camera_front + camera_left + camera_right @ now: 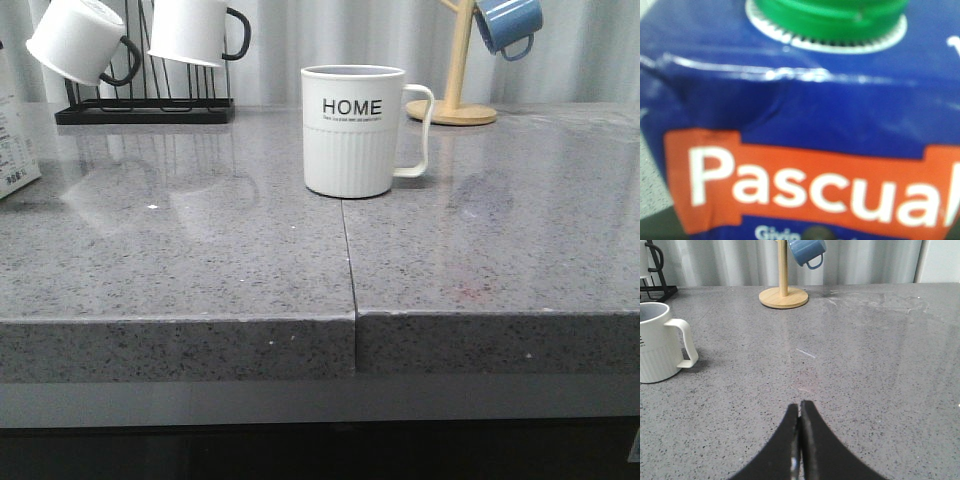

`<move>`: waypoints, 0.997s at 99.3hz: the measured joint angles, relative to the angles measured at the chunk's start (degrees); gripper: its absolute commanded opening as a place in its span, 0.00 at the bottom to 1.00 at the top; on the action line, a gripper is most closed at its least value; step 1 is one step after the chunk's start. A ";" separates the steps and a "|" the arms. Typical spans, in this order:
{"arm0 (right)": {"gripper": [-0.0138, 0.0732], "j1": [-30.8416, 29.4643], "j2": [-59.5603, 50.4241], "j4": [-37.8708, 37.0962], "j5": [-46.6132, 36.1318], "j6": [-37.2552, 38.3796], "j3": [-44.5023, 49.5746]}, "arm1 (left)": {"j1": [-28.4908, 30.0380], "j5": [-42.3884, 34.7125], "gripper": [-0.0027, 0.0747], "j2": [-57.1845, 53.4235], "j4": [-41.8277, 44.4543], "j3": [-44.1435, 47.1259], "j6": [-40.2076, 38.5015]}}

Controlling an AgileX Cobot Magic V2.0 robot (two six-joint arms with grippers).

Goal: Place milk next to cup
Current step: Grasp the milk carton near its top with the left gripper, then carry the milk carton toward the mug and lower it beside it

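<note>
The grey speckled stone bench (pixel 200 260) has a glossy top and is made of two slabs meeting at a thin seam that runs from the front edge back toward the middle. A large white mug with black "HOME" lettering, ribbed lower body and thin white handle (pixel 353 130) stands upright right at the far end of that seam, handle pointing right. At the far left rests a black wire mug rack (pixel 145 108). At the far right sits the round pale wooden base of a mug tree (pixel 451 112). At the left edge stands a white printed carton (pixel 15 140), only partly in view.
</note>
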 measured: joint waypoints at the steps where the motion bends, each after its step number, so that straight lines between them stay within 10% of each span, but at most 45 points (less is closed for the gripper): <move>1: 0.08 0.00 0.00 0.00 0.00 0.00 0.00 | 0.00 0.12 0.32 -0.24 0.00 0.00 0.00; 56: 0.08 0.00 0.00 0.00 0.00 0.00 0.00 | -2.82 13.70 0.32 -10.75 -4.72 0.79 1.31; 99: 0.08 0.00 0.00 0.00 0.00 0.00 0.00 | -21.39 8.93 0.32 -9.58 -29.27 -4.30 26.45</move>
